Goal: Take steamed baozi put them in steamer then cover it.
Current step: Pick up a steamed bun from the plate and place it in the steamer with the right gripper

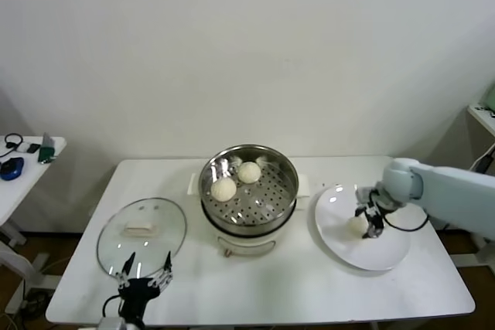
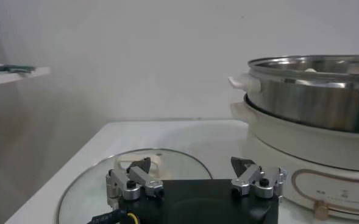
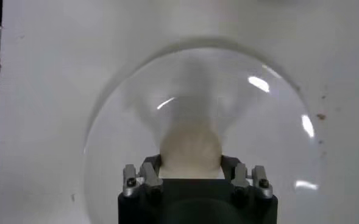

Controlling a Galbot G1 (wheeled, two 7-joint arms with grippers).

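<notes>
With the right gripper (image 1: 369, 223) down over the white plate (image 1: 387, 256), its fingers (image 3: 144, 176) sit narrow on both sides of one baozi (image 3: 190, 148). Looks like contact on the bun's flanks in the right wrist view; bun is right at the plate surface, can't tell if it's lifted at all. In the head view same bun (image 1: 357, 225) shows just beside the gripper, at the plate half nearer the steamer. Plate is on the table's (image 1: 309, 291) right side.

Steamer (image 1: 249, 191) is mid-table, steel pot on its white base, lid off. Two baozi on the perforated tray: one (image 1: 224, 188) toward the robot's left, the other (image 1: 249, 171) just beside it, further back. They sit close together; touching or not, can't tell. Left wrist view shows the pot wall (image 2: 313, 97) and the base under it from the side.

Cover (image 1: 142, 236) lies flat on the table, left of the steamer, cream handle up, apart from the pot.

Left gripper (image 1: 145, 274) is parked at the table's near edge, jaws wide, nothing between them. Its fingertips hang over the near rim of the cover (image 2: 136, 182); contact w/ glass not clear.

Side table (image 1: 27, 161) at far left w/ small items on it, too small to ID.
</notes>
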